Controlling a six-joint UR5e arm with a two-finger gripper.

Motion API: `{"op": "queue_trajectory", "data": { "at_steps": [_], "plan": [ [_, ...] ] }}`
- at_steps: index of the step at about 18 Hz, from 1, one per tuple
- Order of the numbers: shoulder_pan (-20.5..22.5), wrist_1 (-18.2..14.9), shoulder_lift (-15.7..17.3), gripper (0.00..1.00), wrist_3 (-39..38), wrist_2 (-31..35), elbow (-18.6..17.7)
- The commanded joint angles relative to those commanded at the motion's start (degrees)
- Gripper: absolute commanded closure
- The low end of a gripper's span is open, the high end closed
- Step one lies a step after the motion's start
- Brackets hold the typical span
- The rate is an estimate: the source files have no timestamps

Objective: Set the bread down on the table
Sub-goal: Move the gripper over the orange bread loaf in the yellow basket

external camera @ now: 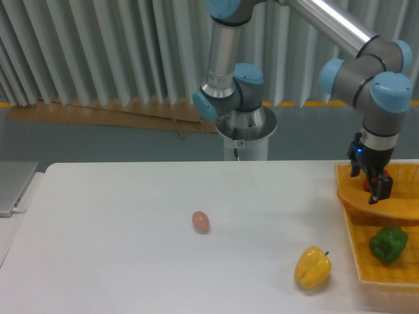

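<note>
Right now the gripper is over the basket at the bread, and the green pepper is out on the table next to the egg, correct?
Not quite. The camera view shows the green pepper in the basket; the yellow pepper is the one on the table, some way from the egg. The gripper is over the basket at the bread.

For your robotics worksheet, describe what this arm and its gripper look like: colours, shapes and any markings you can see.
The arm is made of silver-grey metal tubes linked by rounded grey joints with light blue caps. Its round silver-white base bears a small round sticker. The gripper is small and black, with two short dark fingers and a tiny blue light on its side. A thin dark cable runs down the base.
</note>
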Motion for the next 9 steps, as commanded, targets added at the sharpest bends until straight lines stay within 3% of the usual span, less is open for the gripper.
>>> {"op": "queue_trajectory", "data": {
  "at_steps": [9],
  "plan": [
    [1.14, 1.41, -2.9, 0.0, 1.94, 0.18, 0.7]
  ]
}}
